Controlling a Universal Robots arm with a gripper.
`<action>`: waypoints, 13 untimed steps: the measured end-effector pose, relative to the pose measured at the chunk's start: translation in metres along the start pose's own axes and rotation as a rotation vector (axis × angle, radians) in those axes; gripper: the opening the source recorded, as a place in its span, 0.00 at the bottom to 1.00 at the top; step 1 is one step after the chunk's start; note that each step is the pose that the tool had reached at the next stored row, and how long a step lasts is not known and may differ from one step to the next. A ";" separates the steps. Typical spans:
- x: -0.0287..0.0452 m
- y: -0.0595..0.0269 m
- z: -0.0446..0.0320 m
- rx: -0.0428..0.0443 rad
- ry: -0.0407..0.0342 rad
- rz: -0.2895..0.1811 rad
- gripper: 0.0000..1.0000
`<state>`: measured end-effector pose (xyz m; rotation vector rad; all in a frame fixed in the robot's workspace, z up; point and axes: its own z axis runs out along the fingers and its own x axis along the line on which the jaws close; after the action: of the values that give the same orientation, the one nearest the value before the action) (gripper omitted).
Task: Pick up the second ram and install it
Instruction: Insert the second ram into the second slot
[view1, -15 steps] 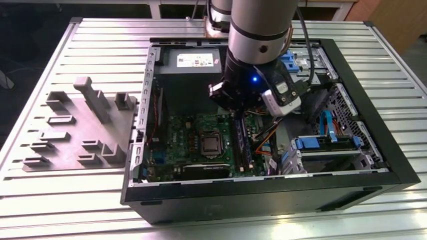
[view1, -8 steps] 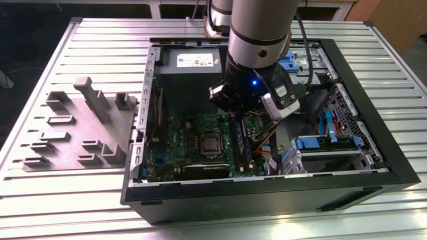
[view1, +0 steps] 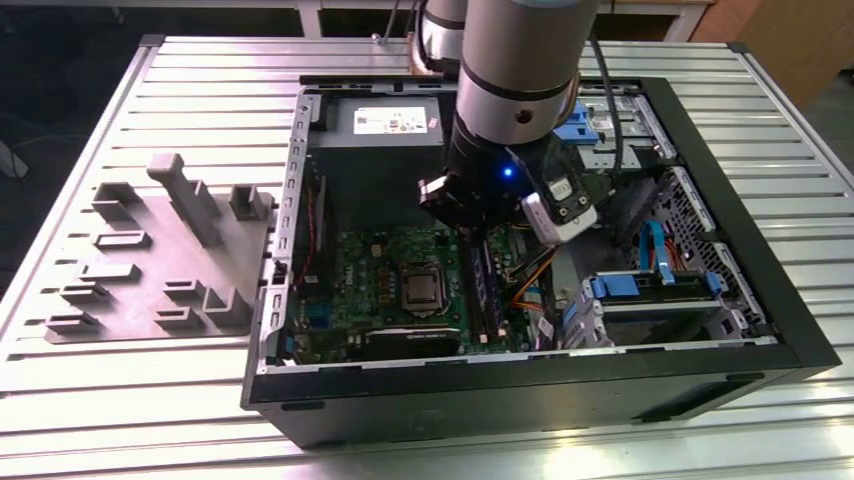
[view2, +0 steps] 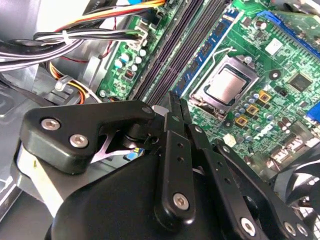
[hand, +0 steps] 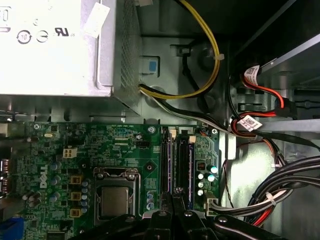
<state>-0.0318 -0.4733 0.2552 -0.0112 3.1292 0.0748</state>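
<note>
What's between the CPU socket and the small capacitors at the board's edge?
In the first wrist view, the memory slots run side by side between the CPU socket and the capacitors.

Exterior high, both wrist views near motherboard (hand: 75, 145)

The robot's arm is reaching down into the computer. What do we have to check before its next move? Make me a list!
1. Gripper over the memory slots: ok. In the first wrist view its tip sits at their end.
2. Second ram in its grasp: cannot tell.
3. Cables off the slots: ok. They lie beside the motherboard, and none crosses the slots.
4. Computer case open towards the arm: ok.
5. Slot latches open: cannot tell.
</note>
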 end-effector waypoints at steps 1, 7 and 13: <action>-0.0008 -0.0002 0.0005 0.0001 0.0000 0.000 0.12; -0.0041 -0.0019 0.0043 -0.0003 0.0000 0.000 0.12; -0.0041 -0.0053 0.0087 -0.0003 -0.0004 0.010 0.12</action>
<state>-0.0276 -0.4781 0.2463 0.0039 3.1290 0.0754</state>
